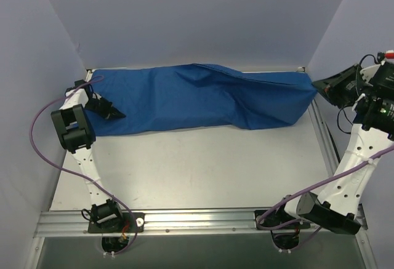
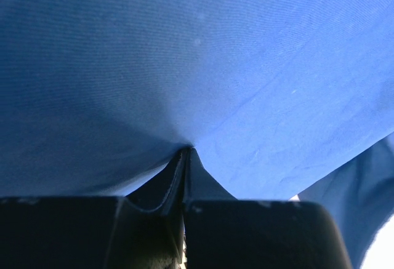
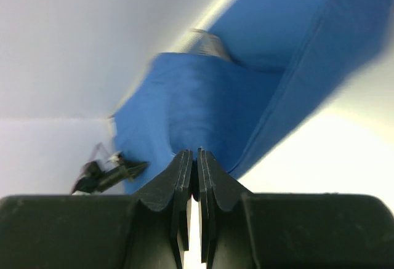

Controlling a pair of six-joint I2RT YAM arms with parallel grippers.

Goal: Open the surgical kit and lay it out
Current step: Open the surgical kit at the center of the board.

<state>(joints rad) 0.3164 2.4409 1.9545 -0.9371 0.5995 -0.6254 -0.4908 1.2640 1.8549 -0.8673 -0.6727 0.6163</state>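
The surgical kit's royal-blue cloth wrap [image 1: 203, 100] lies stretched across the back of the table, bulging on its right half. At the cloth's near-left edge, my left gripper [image 1: 120, 114] is shut on a pinch of the fabric [image 2: 197, 66], its jaws pressed together [image 2: 186, 150]. My right gripper [image 1: 316, 86] is shut on the cloth's right end, with blue fabric [image 3: 203, 109] at its tips [image 3: 197, 153]. A blurred pale-grey patch [image 3: 206, 42] shows under a fold; I cannot tell what it is. The tray and instruments are hidden.
Bare grey table top [image 1: 203, 170] runs from the cloth to the metal rail [image 1: 203, 220] where both arm bases are bolted. Pale walls close in the back and sides. A purple cable [image 1: 37, 127] loops off the left arm.
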